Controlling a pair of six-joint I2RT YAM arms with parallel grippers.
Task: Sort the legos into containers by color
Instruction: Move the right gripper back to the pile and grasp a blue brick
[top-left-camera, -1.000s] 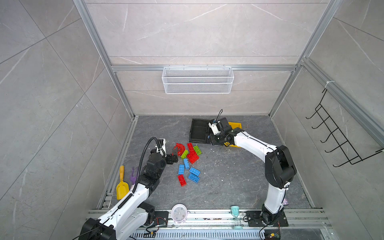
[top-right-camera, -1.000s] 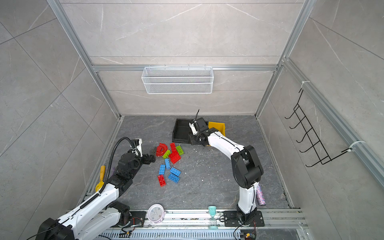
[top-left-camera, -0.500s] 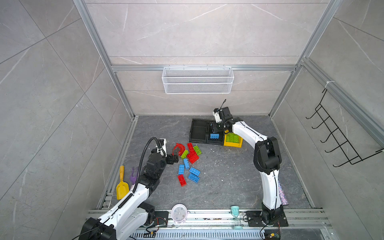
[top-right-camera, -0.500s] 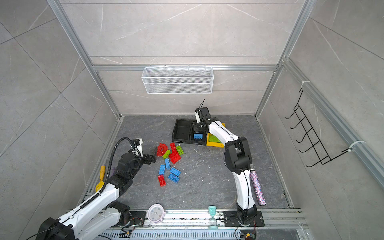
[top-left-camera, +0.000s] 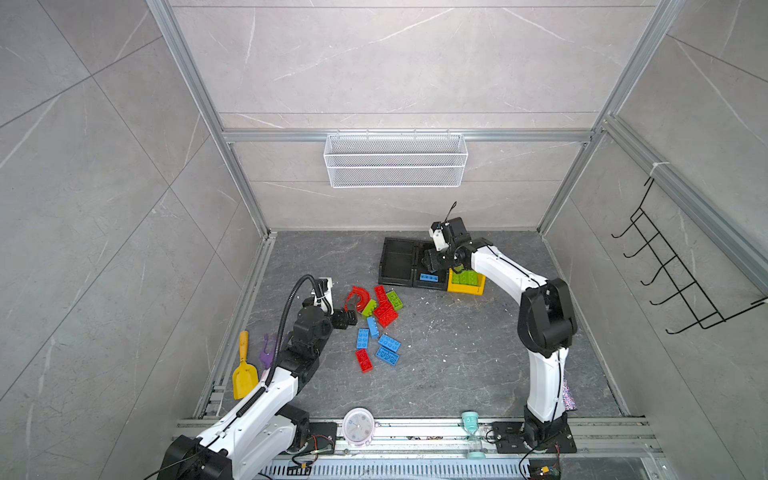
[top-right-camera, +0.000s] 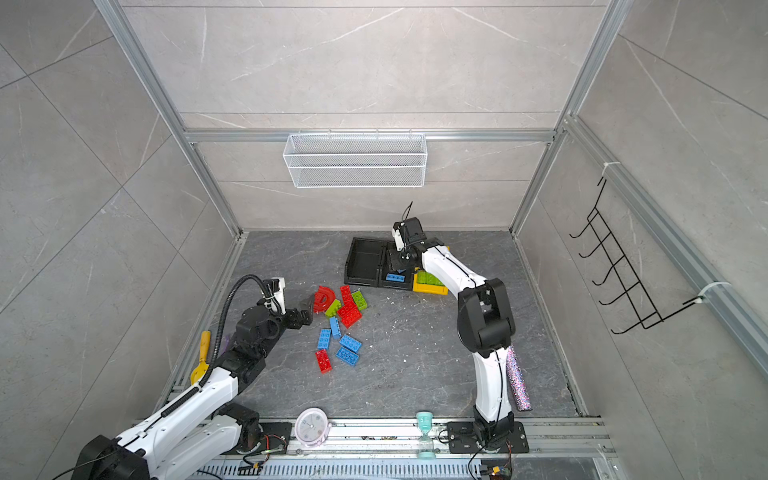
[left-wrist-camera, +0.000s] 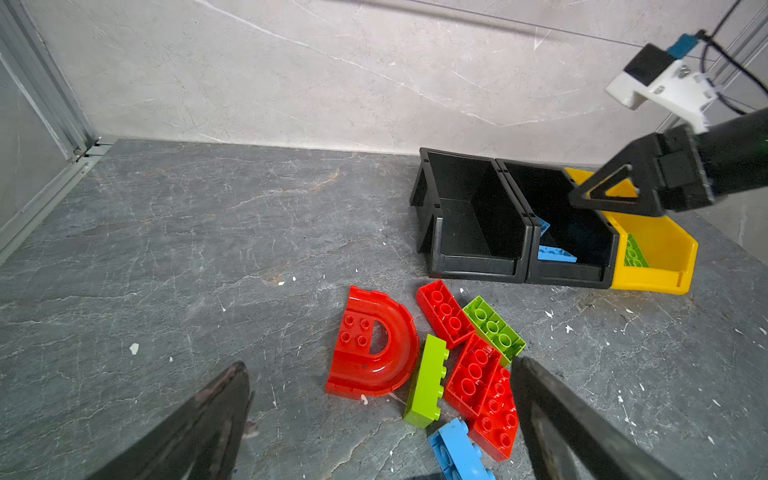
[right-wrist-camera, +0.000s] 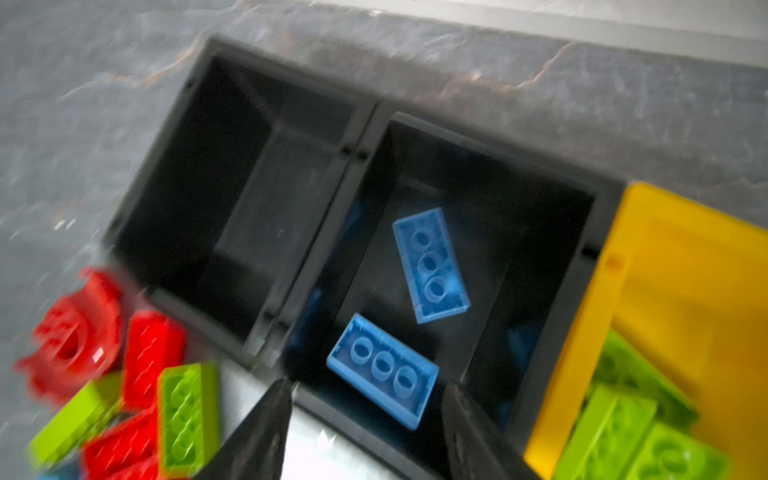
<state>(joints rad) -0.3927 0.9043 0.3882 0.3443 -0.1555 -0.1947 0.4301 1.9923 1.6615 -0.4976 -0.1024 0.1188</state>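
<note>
Right tool open and empty above middle black bin, 2 blue legos lying inside just below its tips, left tool spread wide (also empty) near red arch on the table

Legos red, blue, lime green; containers two black, one yellow.

- Left pincer spread wide, with the red arch brick and lime brick on the counter between its fingers.
- Blue bricks lie in the middle black bin, with the yellow bin touching it.
- Right pincer hangs above that black bin.
</note>
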